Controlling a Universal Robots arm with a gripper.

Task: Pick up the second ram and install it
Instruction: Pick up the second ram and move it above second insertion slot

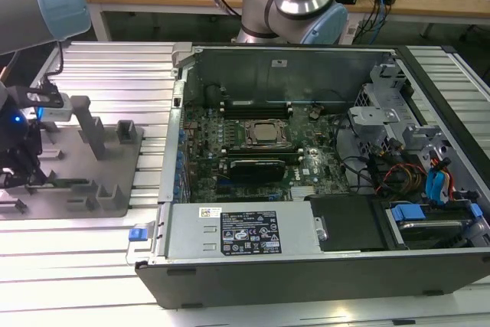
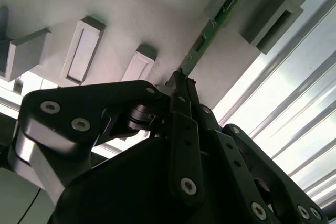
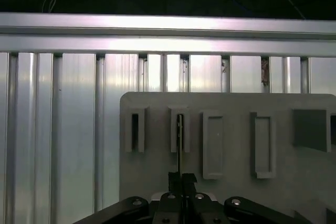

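The second ram [image 2: 211,25] is a thin green stick lying in a slot of the grey fixture plate [image 2: 131,14]; the first wrist view shows the ram [image 3: 179,140] edge-on. My gripper [image 2: 181,80] is shut on the near end of the stick, its black fingers pressed together around it. In the exterior view the gripper [image 1: 23,176] hangs low over the fixture plate [image 1: 107,160] at the far left, with the ram [image 1: 67,182] reaching out from it toward the exterior view's right. The first wrist view has the gripper [image 3: 181,178] centred on the slot.
An open computer case [image 1: 176,250] stands at the exterior view's right of the fixture, with the motherboard [image 1: 207,124] and its memory slots [image 1: 253,103] inside. Grey upright blocks [image 1: 93,129] rise from the fixture. Ribbed aluminium table [image 3: 58,129] lies all around.
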